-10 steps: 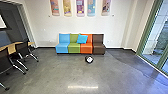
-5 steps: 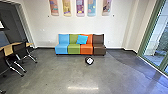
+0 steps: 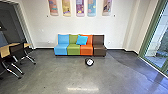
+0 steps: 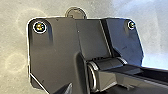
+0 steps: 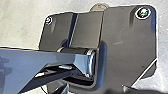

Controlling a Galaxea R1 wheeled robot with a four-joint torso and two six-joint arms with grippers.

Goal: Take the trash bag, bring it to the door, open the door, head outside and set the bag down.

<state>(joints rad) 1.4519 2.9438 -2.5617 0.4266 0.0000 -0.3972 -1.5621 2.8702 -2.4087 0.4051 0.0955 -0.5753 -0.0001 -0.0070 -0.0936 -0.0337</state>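
In the head view a small black bag [image 3: 89, 62] with a white patch lies on the floor, in front of the orange and brown seats. A green-framed glass door or window wall [image 3: 156, 37] stands at the right; which part of it opens I cannot tell. Both wrist views look down past the robot's own dark plate and jointed bar to the floor. How the fingers of either hand stand cannot be made out.
A row of blue, green, orange and brown seats [image 3: 73, 48] with a blue cushion [image 3: 81, 40] stands against the white wall. At the left are a wooden table [image 3: 5, 50] and black chairs [image 3: 18, 50] on metal legs. Grey floor [image 3: 57, 75] stretches ahead.
The camera has come slightly closer to the wall and seats. The bag lies where it was, in front of the seats.
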